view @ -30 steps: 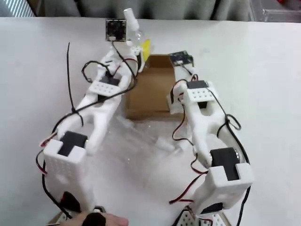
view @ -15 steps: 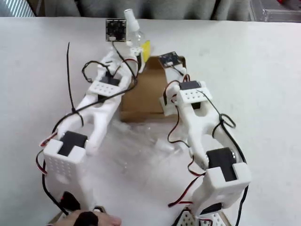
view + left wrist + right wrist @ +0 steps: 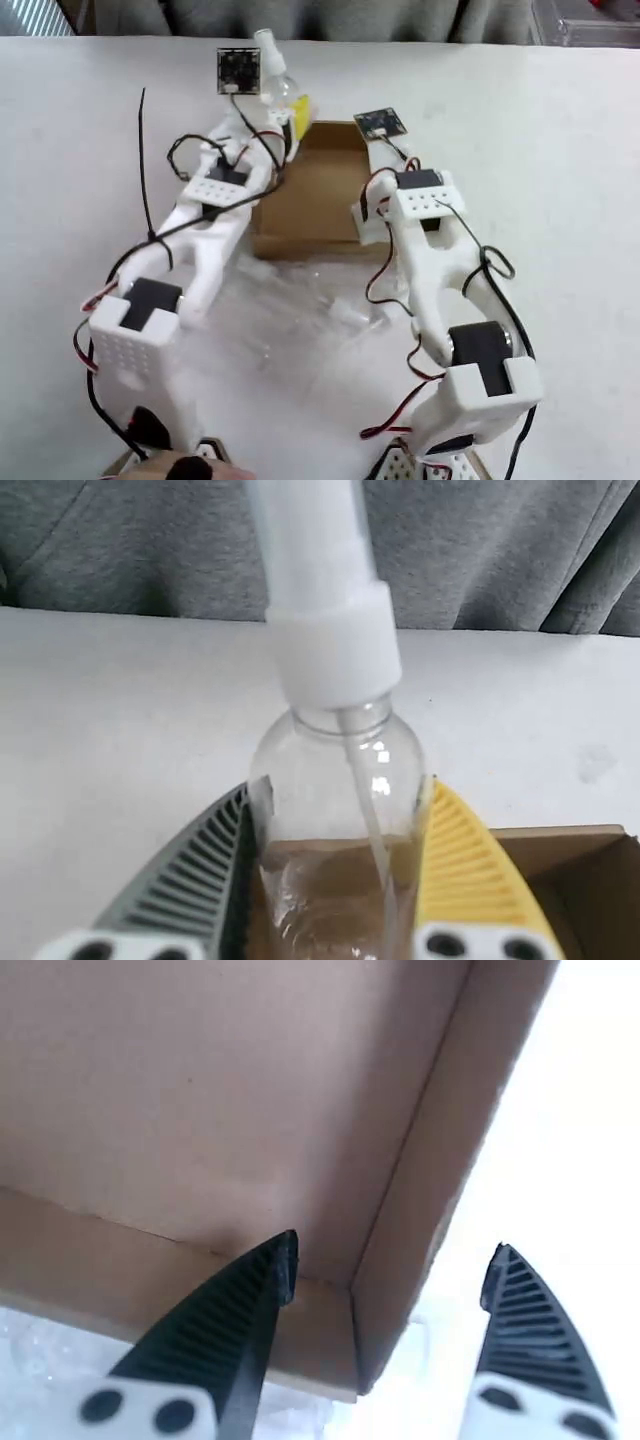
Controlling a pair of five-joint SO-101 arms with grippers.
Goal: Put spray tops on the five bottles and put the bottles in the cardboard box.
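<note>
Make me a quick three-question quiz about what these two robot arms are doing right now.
1. True or false: the left gripper holds a bottle with its spray top on.
2. The right gripper is: A) shut on a bottle; B) open, astride a wall of the cardboard box; C) lying flat on the table.
3. What two colours are the left gripper's fingers?
Key: 1 true; 2 B; 3 grey and yellow.
</note>
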